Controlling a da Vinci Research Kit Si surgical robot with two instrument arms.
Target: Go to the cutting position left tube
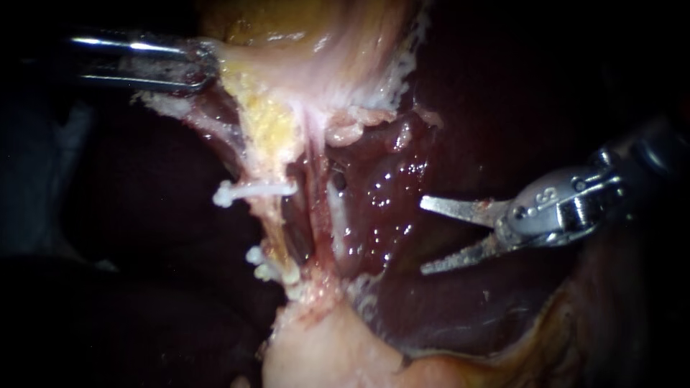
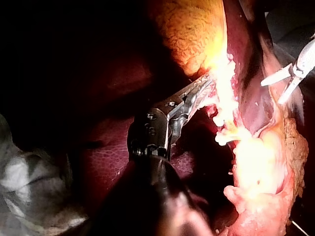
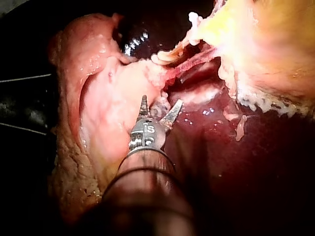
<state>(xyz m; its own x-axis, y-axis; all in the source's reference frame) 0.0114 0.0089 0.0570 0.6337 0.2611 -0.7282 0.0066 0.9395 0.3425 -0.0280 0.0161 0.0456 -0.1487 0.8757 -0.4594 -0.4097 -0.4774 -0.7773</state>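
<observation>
My left instrument [image 1: 195, 68] comes in from the upper left, its jaws shut on the pale edge of the gallbladder [image 1: 316, 50] and holding it up; the left wrist view shows the same grip [image 2: 203, 90]. Below it the left tube [image 1: 277, 215] runs down, yellowish, with one white clip [image 1: 251, 191] across it and more white clips [image 1: 262, 266] lower. A second tube [image 1: 316, 208] lies just to its right. My right instrument [image 1: 424, 237] is well to the right of both tubes, over the liver [image 1: 402, 187], with open blades pointing at them [image 3: 161, 105].
Pale fatty tissue [image 1: 330, 352] bulges at the bottom centre. Dark liver [image 1: 467, 93] fills the right side behind the right instrument. My right instrument's open blades [image 2: 288, 78] show at the far edge of the left wrist view.
</observation>
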